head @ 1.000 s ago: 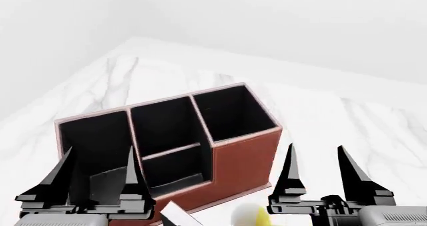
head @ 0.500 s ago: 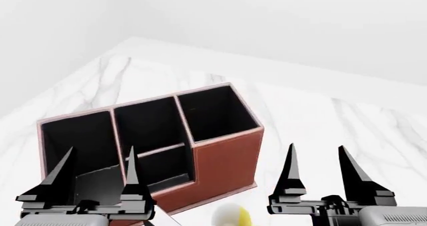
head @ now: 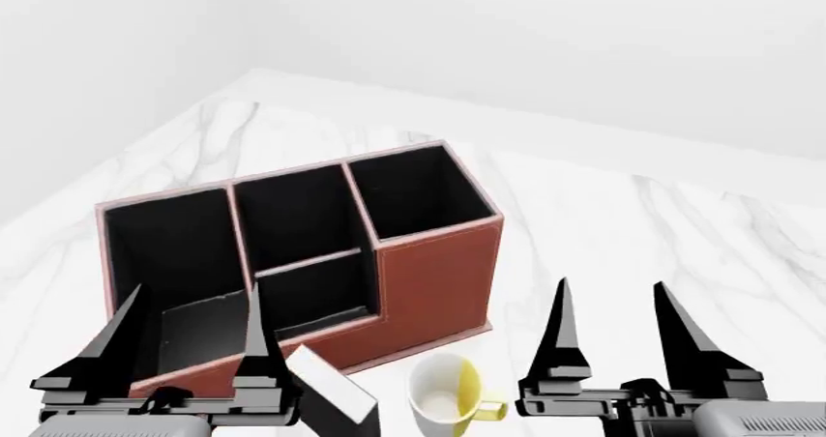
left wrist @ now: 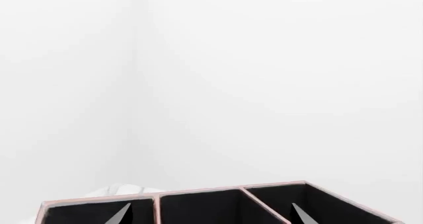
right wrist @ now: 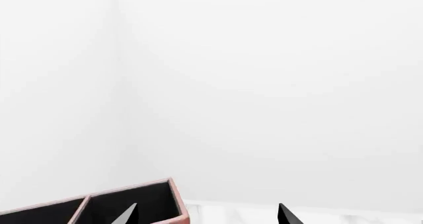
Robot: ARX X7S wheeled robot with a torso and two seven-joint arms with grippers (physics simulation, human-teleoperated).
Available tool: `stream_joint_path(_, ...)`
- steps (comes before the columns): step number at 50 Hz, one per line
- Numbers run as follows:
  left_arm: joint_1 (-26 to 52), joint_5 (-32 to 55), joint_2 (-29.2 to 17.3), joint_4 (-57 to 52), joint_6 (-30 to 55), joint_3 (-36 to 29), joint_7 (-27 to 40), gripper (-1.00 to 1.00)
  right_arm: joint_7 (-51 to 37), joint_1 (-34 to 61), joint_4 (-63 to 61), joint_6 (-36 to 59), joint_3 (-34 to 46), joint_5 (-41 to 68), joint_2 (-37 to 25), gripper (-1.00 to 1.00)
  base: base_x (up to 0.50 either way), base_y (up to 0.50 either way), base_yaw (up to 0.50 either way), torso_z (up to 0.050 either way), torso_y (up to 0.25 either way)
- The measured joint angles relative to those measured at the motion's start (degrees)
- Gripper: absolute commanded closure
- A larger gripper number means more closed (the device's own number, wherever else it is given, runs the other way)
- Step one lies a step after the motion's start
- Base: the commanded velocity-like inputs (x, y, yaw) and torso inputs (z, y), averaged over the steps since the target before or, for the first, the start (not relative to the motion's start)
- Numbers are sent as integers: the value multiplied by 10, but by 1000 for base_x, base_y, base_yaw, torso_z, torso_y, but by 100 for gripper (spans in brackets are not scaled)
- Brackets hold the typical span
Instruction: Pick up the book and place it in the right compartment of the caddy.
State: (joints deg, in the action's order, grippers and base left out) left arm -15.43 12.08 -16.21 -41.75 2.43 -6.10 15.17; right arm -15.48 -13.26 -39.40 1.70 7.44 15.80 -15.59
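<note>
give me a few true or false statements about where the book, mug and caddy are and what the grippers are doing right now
1. The book is already inside the caddy. False: it sits on the table in front of the caddy.
2. The mug stands upright beside the book. True.
3. The right compartment holds nothing visible. True.
4. The left gripper is shut on the book. False: its jaws are spread and hold nothing.
5. The right gripper is open and empty. True.
</note>
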Motion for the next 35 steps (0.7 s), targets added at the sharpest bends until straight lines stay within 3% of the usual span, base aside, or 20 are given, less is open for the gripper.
stream_joint_path(19, 0, 2, -6, 0, -2, -4, 6, -100, -6, 1, 0, 0, 5, -1, -5, -100, -93, -34, 0, 0, 0)
stream_joint_path(35, 1, 2, -9, 2, -4, -10, 10, -100, -17, 4, 2, 3, 10, -10, -11, -100, -27, 57, 437, 0, 0)
